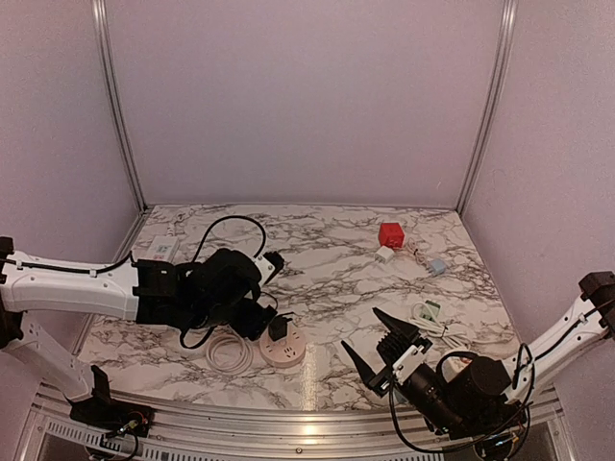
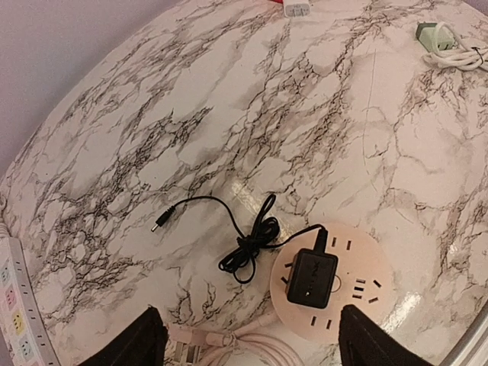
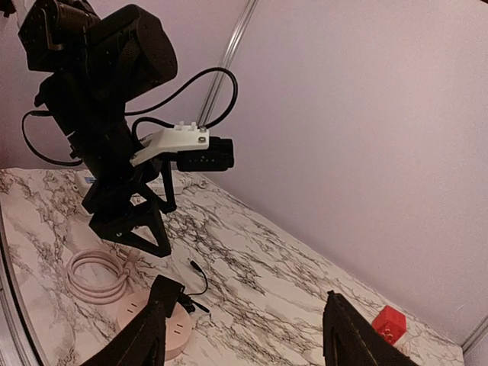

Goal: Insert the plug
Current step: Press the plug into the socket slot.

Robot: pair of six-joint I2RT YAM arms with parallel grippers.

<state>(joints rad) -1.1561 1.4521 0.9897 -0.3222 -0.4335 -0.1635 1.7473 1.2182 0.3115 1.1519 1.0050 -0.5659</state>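
Note:
A black adapter plug (image 2: 313, 278) stands on a round pink socket disc (image 2: 364, 309); its thin black cord (image 2: 248, 242) lies bundled on the marble and ends in a barrel tip (image 2: 160, 225). How deep the prongs sit does not show. My left gripper (image 2: 252, 347) is open and empty, hovering above the table just left of the plug, apart from it. In the top view the left gripper (image 1: 256, 318) sits beside the plug (image 1: 279, 329) and disc (image 1: 285, 351). My right gripper (image 1: 377, 348) is open and empty to the right of the disc, with the plug (image 3: 171, 293) ahead of it.
A coiled white cable (image 1: 229, 352) lies left of the disc. A long power strip (image 2: 15, 305) lies at the far left. A red cube (image 1: 390, 234), a white charger (image 1: 384, 254) and a green-and-white charger with cable (image 1: 430, 312) lie on the right side.

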